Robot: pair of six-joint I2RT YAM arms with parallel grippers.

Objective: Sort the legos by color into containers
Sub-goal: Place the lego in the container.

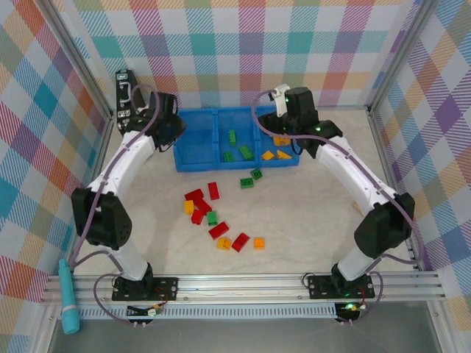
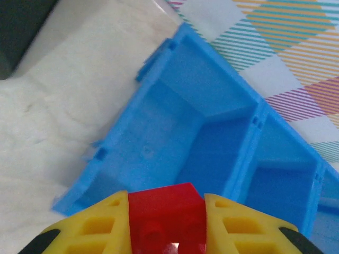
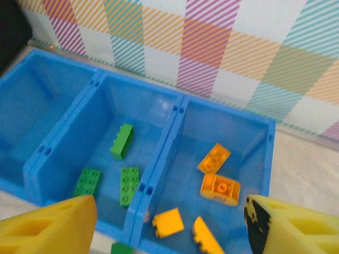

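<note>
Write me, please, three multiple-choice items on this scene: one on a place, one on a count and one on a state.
1. Which bin is the left gripper at with its red brick?
A) the empty left bin
B) the middle one
C) the right one

2. How many green bricks lie in the middle bin?
A) one
B) three
C) five

3. How do the jaws of the right gripper stand?
A) shut on a green brick
B) shut on an orange brick
C) open, empty

Key:
1 A: the left wrist view shows the clamped brick with that bare bin just ahead.
2 B: three lie apart on its floor.
3 C: the jaws stand wide above the orange bricks in the right bin.
</note>
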